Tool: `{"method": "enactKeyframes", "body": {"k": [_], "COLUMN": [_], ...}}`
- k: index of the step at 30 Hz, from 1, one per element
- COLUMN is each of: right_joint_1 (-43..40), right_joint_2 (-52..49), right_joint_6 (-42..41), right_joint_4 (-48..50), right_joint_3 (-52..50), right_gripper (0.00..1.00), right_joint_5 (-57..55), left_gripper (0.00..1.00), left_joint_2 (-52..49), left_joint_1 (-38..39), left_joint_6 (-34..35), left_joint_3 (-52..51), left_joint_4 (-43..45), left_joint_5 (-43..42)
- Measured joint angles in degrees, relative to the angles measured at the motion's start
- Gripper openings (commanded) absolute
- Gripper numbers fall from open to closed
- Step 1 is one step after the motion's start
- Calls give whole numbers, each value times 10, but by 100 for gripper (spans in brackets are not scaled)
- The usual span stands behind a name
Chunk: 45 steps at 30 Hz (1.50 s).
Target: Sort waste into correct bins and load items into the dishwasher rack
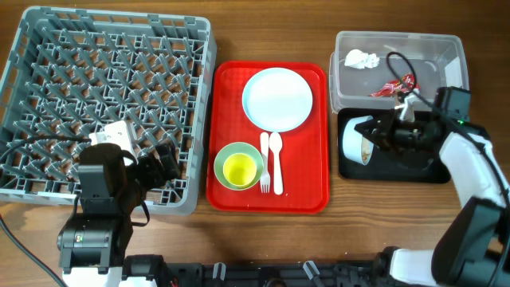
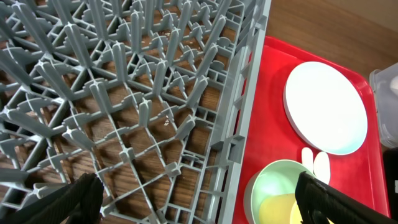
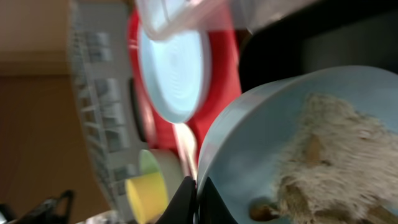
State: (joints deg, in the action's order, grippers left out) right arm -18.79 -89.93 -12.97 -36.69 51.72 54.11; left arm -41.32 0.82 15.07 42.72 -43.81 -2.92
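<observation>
One grey rack (image 1: pixel 107 88) upper left, one red tray (image 1: pixel 231 88) centre, two bins at right: clear tub (image 1: pixel 454 56), black tray (image 1: pixel 398 174). One plate (image 1: pixel 277 98), one green bowl (image 1: pixel 223 153), one cup (image 1: pixel 239 169). Right claw (image 1: pixel 376 137), over the black tray, clenches the tipped blue bowl (image 1: pixel 353 139); left claw (image 1: pixel 162 163) hangs released above the rack's lower-right corner.

Dishwasher rack (image 1: pixel 96 72): big grey pegged crate, far left of the table. Clear tub (image 1: pixel 446 56), far right, holds the crumpled white tissue (image 1: pixel 361 58) and the red candy wrapper (image 1: pixel 396 86). Black tray (image 1: pixel 390 174) sits just in front of it. Pale blue bowl (image 1: pixel 356 139) is tipped on its side at the tray's left end, rim pinched by the right gripper (image 3: pixel 196 198), with beige food scraps (image 3: pixel 329 155) inside. On the red serving tray (image 1: pixel 307 159):
- Pale blue plate (image 1: pixel 277 98) at the back.
- Light green bowl (image 1: pixel 223 157) front-left, yellow cup (image 1: pixel 240 170) nested in it.
- White fork (image 1: pixel 265 163) and spoon (image 1: pixel 276 163) side by side just right of the bowl. The fork is probably the left one; hard to tell.
</observation>
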Motion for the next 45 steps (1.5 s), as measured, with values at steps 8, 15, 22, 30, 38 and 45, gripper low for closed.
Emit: {"method": "enactKeyframes", "body": {"k": [8,15,22,30,38,45], "right_joint_1": [-90,-158,-209,-215,-192,-123], "right_joint_2": [-61,-65,-65,-65,-65,-65], "right_joint_6": [22,-10,-115,-167,-165,-155], "right_joint_4": [45,66,94,102,102,102], "right_joint_3": [0,0,0,0,0,0], "right_gripper": [4,4,4,4,4,4], "right_joint_5": [184,272,293,295,299,297], "left_gripper": [100,100,100,100,100,100], "left_joint_2": [0,0,0,0,0,0], "left_joint_1": [0,0,0,0,0,0], "left_joint_6": [0,0,0,0,0,0], "left_joint_3": [0,0,0,0,0,0], "left_joint_4": [0,0,0,0,0,0], "left_joint_5": [0,0,0,0,0,0]}}
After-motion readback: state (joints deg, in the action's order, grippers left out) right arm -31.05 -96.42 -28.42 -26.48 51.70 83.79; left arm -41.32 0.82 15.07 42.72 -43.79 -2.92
